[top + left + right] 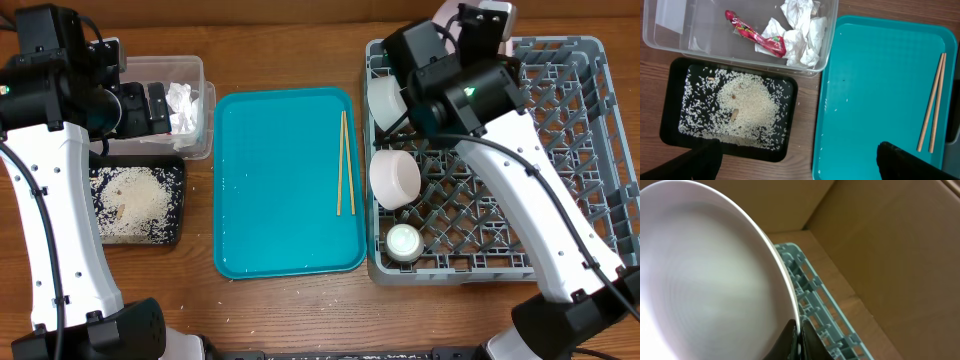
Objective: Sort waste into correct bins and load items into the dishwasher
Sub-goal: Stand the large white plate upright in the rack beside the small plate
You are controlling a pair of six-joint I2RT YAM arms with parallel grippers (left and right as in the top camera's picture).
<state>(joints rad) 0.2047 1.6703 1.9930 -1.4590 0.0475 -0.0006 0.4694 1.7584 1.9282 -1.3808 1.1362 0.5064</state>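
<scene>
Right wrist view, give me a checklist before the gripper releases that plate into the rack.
1. Right gripper shut on plate rim: ok.
2. Plate close to dish rack: ok.
3. Plate seated in rack: cannot tell.
4. Bowl and cup in rack: ok.
5. Chopsticks loaded: not ok, lying on teal tray.
6. Left gripper open, away from rack: ok.

Bright, even light, soft shadows — the plate (705, 280) pinched in the right gripper (799, 330) looks blurred, washed-out
</scene>
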